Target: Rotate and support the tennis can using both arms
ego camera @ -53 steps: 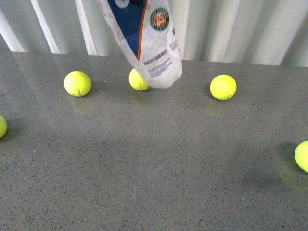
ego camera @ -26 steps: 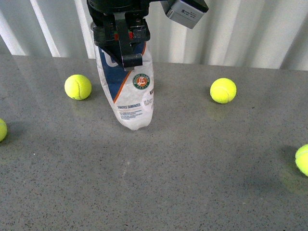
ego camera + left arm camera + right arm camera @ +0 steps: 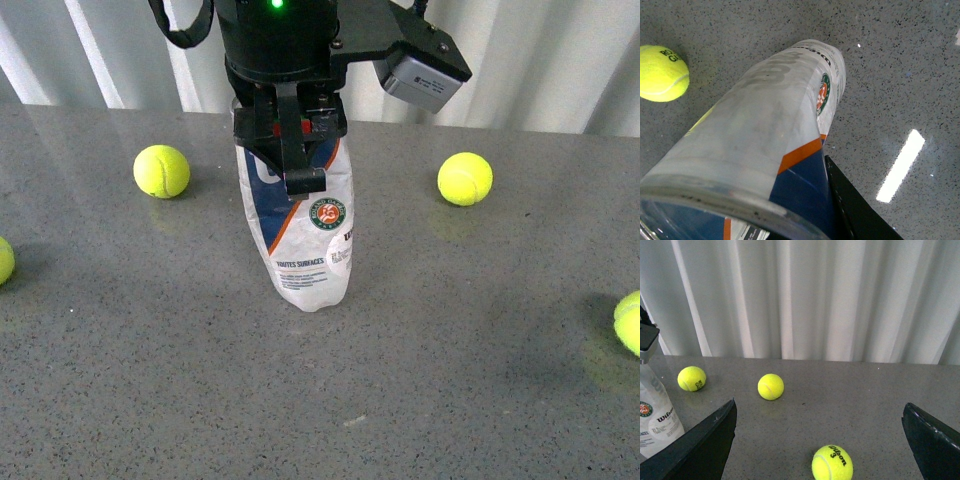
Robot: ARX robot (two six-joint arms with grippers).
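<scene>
The tennis can (image 3: 310,240) hangs nearly upright at the middle of the grey table (image 3: 450,380). Its closed end is down, at or just above the surface, and the round green-red logo faces me. My left gripper (image 3: 295,150) comes from above and is shut on the can's upper part. In the left wrist view the can (image 3: 765,130) fills the frame, with one black finger (image 3: 855,210) pressed on its navy side. My right gripper (image 3: 819,405) is open and well apart from the can (image 3: 655,415). It does not show in the front view.
Yellow-green tennis balls lie around: one left of the can (image 3: 161,171), one to its right (image 3: 465,178), one at each side edge (image 3: 3,262) (image 3: 630,322). The ball (image 3: 832,462) at the right edge lies beyond the right gripper's fingers. White curtains (image 3: 540,60) close the back.
The can has come down and toward me, from high at the back to the table's middle. The left arm and its grey camera box have entered the front view.
</scene>
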